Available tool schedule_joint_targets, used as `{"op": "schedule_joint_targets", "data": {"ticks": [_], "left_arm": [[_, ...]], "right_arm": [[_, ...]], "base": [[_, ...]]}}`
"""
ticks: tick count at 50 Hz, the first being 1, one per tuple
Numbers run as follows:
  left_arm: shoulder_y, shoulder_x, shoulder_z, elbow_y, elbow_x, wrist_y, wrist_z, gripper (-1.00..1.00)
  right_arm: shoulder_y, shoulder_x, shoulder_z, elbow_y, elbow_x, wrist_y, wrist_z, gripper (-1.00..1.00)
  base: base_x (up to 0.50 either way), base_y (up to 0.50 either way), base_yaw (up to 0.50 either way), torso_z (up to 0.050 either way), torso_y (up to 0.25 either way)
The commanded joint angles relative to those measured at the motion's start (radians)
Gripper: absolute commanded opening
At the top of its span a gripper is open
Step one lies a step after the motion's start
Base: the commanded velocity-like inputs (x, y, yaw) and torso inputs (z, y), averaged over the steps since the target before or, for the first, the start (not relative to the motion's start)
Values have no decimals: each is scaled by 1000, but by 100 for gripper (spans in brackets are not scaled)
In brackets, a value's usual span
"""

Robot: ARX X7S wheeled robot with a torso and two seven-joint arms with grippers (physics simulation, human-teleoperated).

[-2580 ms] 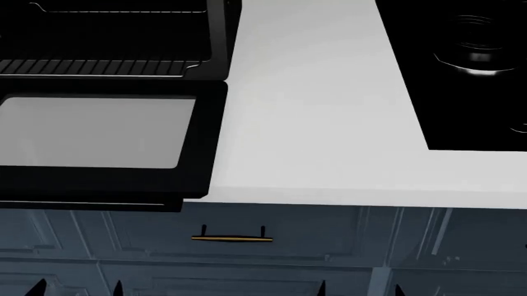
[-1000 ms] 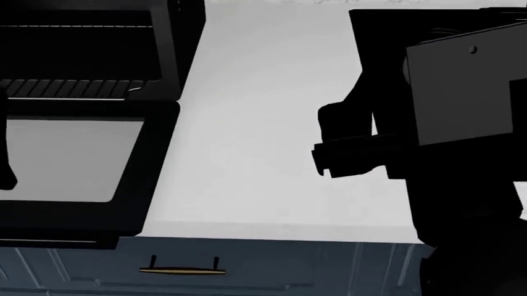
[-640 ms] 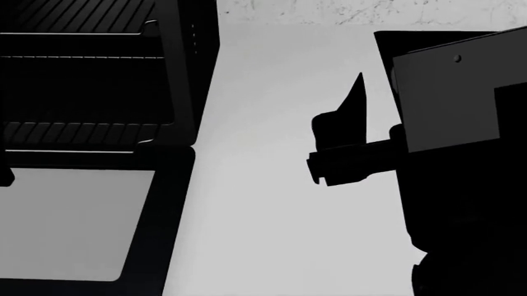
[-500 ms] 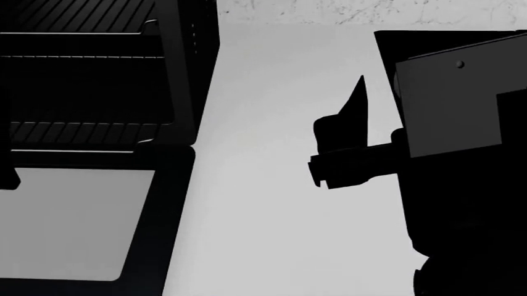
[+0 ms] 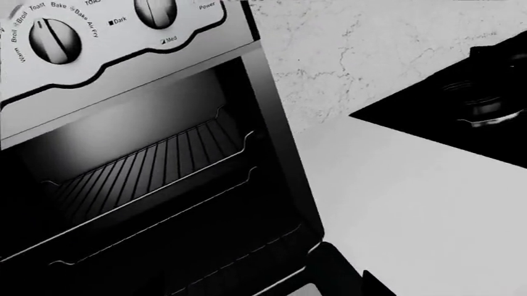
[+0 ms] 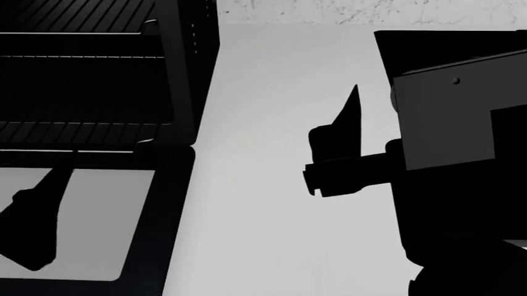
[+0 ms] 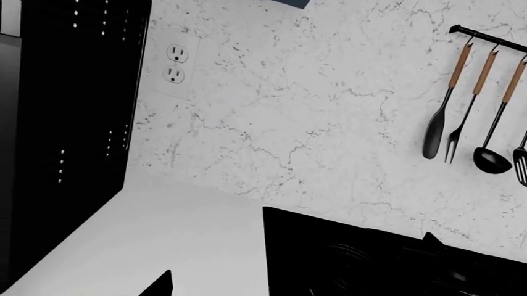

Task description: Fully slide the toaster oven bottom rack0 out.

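The toaster oven [image 6: 107, 74] stands at the left of the white countertop [image 6: 272, 203], its drop-down door [image 6: 160, 216] lying open and flat toward the robot, grey glass window facing up. Inside the dark cavity two wire shelves show. In the left wrist view the upper rack [image 5: 157, 169] sits high and well inside, while the bottom rack0 [image 5: 189, 240] lies beneath it, low in the cavity. In the head view its front bar runs just behind the door hinge, so its long axis runs side to side across the oven mouth and it must be drawn straight toward the robot, over the door.

The left gripper [image 6: 37, 219] hovers above the door glass, its tip aimed at that front bar and close to it but apart from it. I judge this arm the nearer by far. The right gripper [image 6: 337, 154] hangs over bare countertop between the oven and the black stovetop [image 7: 371, 259], well away from the rack.

Both grippers appear only as black silhouettes, so I cannot tell whether either one is spread or closed.
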Motion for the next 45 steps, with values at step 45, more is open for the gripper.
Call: {"op": "schedule_joint_targets", "data": {"ticks": [45], "left_arm": [[-182, -150, 755, -192, 969, 280, 744, 100]], "right_arm": [[-23, 17, -2, -8, 52, -32, 49, 100]], "base": [[0, 0, 0, 0, 0]]}}
